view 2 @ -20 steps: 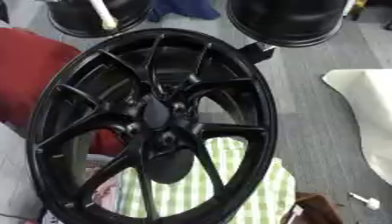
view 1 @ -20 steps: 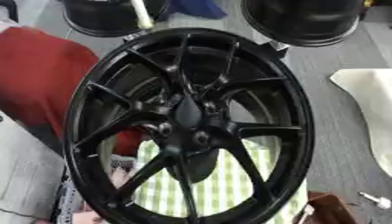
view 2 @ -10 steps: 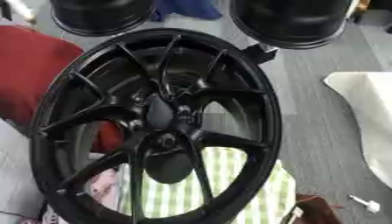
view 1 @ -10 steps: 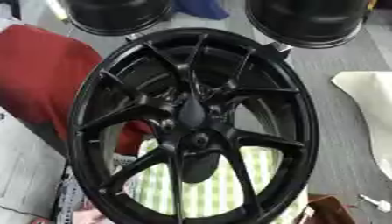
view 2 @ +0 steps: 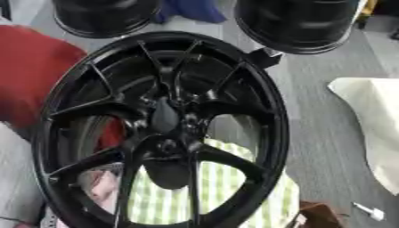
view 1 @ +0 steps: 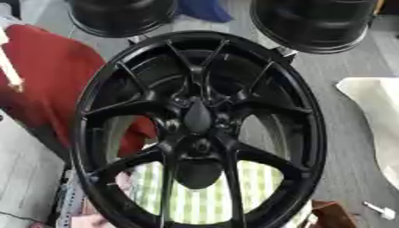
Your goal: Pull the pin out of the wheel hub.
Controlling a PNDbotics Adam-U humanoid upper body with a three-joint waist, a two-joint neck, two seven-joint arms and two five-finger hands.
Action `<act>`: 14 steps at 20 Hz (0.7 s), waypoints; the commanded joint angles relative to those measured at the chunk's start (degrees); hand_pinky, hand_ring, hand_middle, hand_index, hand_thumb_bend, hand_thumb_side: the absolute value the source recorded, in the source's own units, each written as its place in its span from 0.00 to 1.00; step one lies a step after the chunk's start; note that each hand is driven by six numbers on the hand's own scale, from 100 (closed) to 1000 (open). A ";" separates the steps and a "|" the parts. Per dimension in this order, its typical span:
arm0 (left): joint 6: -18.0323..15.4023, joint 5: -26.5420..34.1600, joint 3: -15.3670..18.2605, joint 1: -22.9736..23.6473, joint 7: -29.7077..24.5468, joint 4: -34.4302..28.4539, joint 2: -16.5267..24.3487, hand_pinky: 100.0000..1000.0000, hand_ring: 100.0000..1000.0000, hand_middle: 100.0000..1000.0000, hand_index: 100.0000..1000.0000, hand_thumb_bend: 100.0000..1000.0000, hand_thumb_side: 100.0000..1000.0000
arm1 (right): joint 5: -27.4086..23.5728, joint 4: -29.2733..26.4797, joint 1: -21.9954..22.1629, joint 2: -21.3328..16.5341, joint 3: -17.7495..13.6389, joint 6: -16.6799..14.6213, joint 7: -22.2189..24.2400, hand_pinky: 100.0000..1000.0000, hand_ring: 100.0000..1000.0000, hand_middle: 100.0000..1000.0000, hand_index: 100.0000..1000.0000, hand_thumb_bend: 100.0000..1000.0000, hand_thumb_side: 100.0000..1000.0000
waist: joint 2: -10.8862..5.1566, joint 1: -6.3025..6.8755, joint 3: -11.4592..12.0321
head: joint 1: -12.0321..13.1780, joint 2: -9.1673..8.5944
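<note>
Black wheel hub, upright over checked cloth; pin indistinguishable, hands unseen, state unknown; risk: tipping.

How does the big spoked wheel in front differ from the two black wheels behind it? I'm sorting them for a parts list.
The spoked wheel fills the middle of the view and faces the camera, its thin spokes and hub showing. The two wheels behind sit at the far edge, cut off by the frame, showing smooth barrels and no spokes. Green checked cloth shows through the front one only. All three are black.
</note>
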 commanded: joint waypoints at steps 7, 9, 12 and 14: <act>-0.12 6.48 3.28 -0.93 6.41 -1.66 1.37 0.86 0.79 0.68 0.81 0.25 0.55 | -0.17 -0.99 -0.88 -1.55 -0.85 -0.09 -0.08 0.69 0.63 0.53 0.70 0.06 0.47 | -0.78 -0.13 0.19 | 0.11 -0.46; -0.72 11.38 3.87 -1.26 9.87 -3.05 1.05 0.85 0.77 0.65 0.80 0.19 0.56 | -0.23 -1.08 -0.94 -1.61 -0.91 -0.24 -0.19 0.69 0.63 0.53 0.70 0.06 0.47 | -0.82 -0.18 0.22 | 0.13 -0.44; -2.30 19.66 4.68 -1.81 16.61 -5.27 0.34 0.84 0.76 0.63 0.78 0.14 0.56 | -0.35 -1.29 -1.10 -1.66 -0.94 -0.42 -0.29 0.69 0.63 0.53 0.70 0.06 0.46 | -0.96 -0.22 0.24 | 0.23 -0.48; -3.74 24.91 4.85 -1.75 21.25 -7.18 -0.30 0.84 0.75 0.62 0.78 0.13 0.56 | -0.45 -1.44 -1.20 -1.65 -0.93 -0.53 -0.34 0.69 0.63 0.53 0.70 0.07 0.46 | -1.02 -0.22 0.27 | 0.30 -0.45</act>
